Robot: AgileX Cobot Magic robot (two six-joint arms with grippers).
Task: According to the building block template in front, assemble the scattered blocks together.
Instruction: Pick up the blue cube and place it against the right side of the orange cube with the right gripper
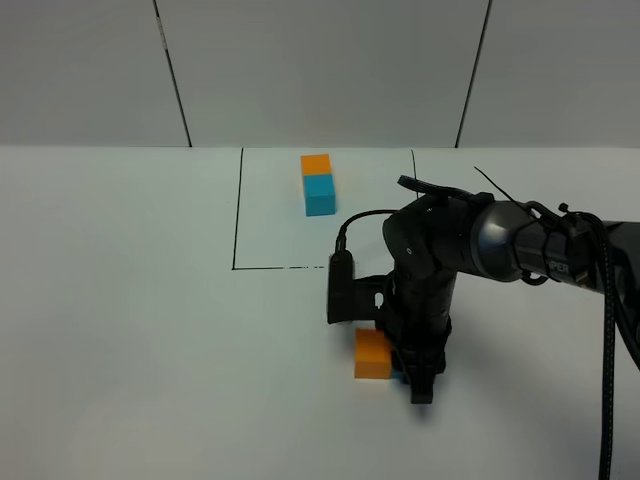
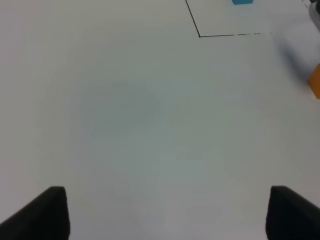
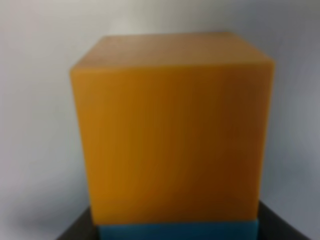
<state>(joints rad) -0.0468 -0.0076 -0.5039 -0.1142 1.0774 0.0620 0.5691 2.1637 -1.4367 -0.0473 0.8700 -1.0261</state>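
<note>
High view: right gripper (image 1: 421, 385) is down beside the orange cube (image 1: 373, 353), far from the template (image 1: 318, 183).
Left wrist: left gripper (image 2: 165, 215) is wide apart, empty.
Right wrist: orange cube touches the cyan cube (image 3: 177, 231); whether the jaws grip it, I cannot tell.
Danger: a crooked push could slide orange away.

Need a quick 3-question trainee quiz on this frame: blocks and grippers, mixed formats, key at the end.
1. True or false: the left gripper is open with nothing between its fingers.
2. Multiple choice: which colour is the end of the template nearer the back wall? A) orange B) cyan C) green
3. Short answer: in the right wrist view, the loose orange cube has another cube against it. What colour is it?
Key: 1 true; 2 A; 3 cyan.
</note>
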